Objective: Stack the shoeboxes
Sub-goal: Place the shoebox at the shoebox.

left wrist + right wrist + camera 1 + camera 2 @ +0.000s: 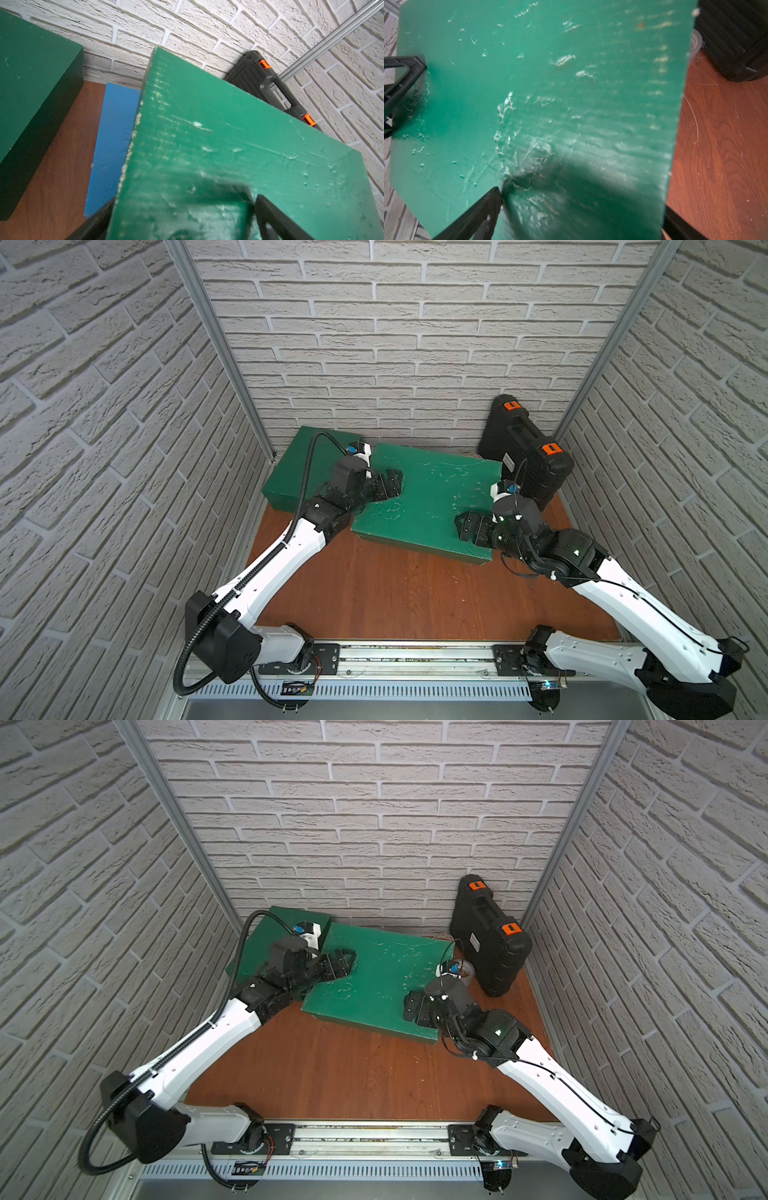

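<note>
Currently, scuffed green shoebox is held above blue shoebox. Left gripper, at its 9 o'clock edge, and right gripper, at 4 o'clock: jaws spread wide.

Count on and above the counter: 2 dark green shoeboxes, being 1 scuffed green shoebox and 1 plainer green shoebox; 1 blue shoebox; 1 black case bearing 2 orange latches; 1 tape roll.
</note>
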Controlling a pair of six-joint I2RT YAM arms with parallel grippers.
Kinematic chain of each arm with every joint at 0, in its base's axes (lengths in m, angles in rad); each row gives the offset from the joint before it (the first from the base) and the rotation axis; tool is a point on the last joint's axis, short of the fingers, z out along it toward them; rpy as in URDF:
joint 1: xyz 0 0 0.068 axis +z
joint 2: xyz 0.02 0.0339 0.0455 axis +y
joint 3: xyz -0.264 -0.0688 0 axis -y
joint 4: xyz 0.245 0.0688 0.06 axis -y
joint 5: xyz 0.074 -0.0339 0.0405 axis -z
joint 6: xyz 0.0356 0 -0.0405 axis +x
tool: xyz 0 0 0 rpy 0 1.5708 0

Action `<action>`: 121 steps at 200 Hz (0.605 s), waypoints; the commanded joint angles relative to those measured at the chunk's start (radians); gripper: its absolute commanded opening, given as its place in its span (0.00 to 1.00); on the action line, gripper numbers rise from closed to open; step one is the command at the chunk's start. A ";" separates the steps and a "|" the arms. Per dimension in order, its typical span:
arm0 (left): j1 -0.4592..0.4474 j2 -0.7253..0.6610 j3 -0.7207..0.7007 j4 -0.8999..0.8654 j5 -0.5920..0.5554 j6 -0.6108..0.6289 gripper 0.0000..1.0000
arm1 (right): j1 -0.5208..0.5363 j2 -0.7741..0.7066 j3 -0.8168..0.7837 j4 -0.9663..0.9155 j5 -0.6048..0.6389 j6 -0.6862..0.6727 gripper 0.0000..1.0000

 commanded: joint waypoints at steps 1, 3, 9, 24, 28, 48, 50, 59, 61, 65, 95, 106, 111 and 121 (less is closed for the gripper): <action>-0.038 0.060 0.069 0.072 0.245 -0.003 0.98 | -0.041 0.079 0.047 0.269 -0.198 -0.085 1.00; -0.036 0.066 0.073 0.072 0.247 -0.003 0.98 | -0.050 0.084 0.050 0.270 -0.204 -0.085 1.00; -0.028 0.084 0.086 0.071 0.252 -0.005 0.98 | -0.076 0.101 0.060 0.271 -0.223 -0.084 1.00; -0.009 0.133 0.124 0.070 0.268 -0.009 0.98 | -0.137 0.149 0.085 0.276 -0.269 -0.090 1.00; -0.002 0.147 0.134 0.069 0.273 -0.013 0.98 | -0.151 0.165 0.092 0.277 -0.280 -0.093 1.00; 0.027 0.221 0.191 0.050 0.311 -0.025 0.98 | -0.211 0.246 0.138 0.277 -0.335 -0.110 1.00; 0.029 0.227 0.198 0.049 0.315 -0.025 0.98 | -0.217 0.254 0.143 0.277 -0.340 -0.111 1.00; 0.036 0.260 0.228 0.029 0.322 -0.024 0.98 | -0.239 0.295 0.169 0.274 -0.364 -0.115 0.99; 0.038 0.266 0.235 0.025 0.324 -0.023 0.98 | -0.245 0.305 0.177 0.272 -0.370 -0.116 0.99; 0.040 0.280 0.247 0.016 0.328 -0.021 0.98 | -0.252 0.320 0.186 0.271 -0.377 -0.118 0.99; 0.055 0.351 0.312 -0.012 0.351 -0.006 0.98 | -0.312 0.429 0.248 0.266 -0.437 -0.128 0.98; 0.063 0.372 0.324 -0.008 0.358 -0.009 0.98 | -0.331 0.458 0.262 0.264 -0.449 -0.129 0.98; 0.067 0.379 0.330 -0.009 0.363 -0.011 0.98 | -0.340 0.469 0.264 0.263 -0.454 -0.130 0.98; 0.077 0.395 0.339 -0.006 0.372 -0.015 0.98 | -0.357 0.489 0.271 0.263 -0.466 -0.129 0.98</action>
